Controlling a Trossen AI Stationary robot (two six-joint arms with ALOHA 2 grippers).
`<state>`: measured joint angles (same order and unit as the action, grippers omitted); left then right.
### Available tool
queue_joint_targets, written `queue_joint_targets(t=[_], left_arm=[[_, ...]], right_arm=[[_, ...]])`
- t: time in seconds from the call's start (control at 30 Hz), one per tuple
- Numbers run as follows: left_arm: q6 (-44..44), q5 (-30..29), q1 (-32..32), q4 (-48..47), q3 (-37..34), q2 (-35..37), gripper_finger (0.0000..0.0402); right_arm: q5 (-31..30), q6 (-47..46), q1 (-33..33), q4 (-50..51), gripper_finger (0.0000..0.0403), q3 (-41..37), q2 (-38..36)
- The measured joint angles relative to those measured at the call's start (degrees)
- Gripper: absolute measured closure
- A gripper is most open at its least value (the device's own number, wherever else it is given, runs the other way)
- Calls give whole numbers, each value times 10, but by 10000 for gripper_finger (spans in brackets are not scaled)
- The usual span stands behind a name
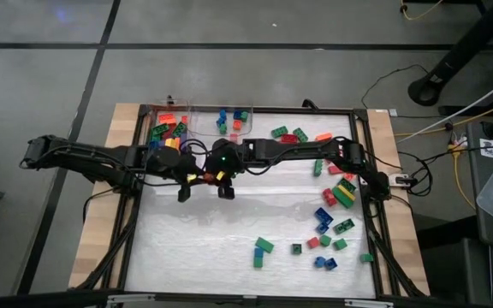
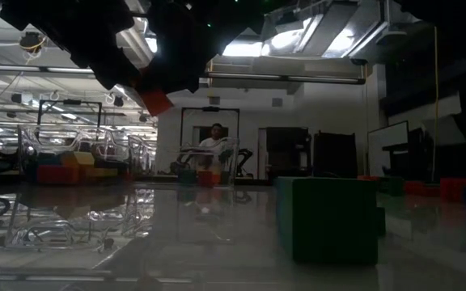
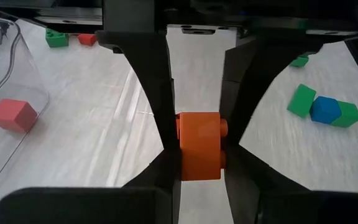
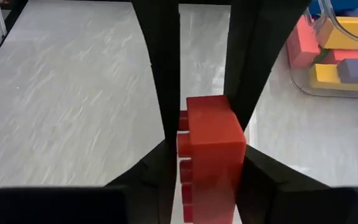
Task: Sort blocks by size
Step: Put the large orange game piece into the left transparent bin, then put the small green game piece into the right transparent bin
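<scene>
Left tool clenched on an orange block; right tool opening at the other end of the same block, above the surface.

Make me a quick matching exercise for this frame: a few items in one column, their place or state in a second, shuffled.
Items:
1. orange block
2. right gripper
3. blue block
4. left gripper

Place or state:
A. loose on the table between two green blocks
B. shut on a block
C. opening to let go of a block
D. between the left gripper's fingers

Pairs: 1-D, 2-C, 3-A, 4-B
</scene>
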<state>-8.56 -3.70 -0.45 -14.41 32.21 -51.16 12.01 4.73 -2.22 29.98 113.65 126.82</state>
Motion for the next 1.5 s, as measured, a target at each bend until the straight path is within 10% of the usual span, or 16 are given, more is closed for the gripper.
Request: queue_joint_targets(t=[0.23, 0.47, 0.83, 1.5], left_arm=[[0, -2, 2, -1, 0, 2, 329], [0, -42, 37, -47, 0, 30, 329], [-22, -288, 156, -150, 0, 132, 322], [-112, -330, 242, -252, 0, 127, 234]], right_arm=[[-52, 0, 0, 5, 205, 2, 0], [-123, 0, -1, 252, 166, 117, 0], [-64, -164, 2, 604, 164, 209, 1], [-34, -261, 202, 600, 164, 65, -1]])
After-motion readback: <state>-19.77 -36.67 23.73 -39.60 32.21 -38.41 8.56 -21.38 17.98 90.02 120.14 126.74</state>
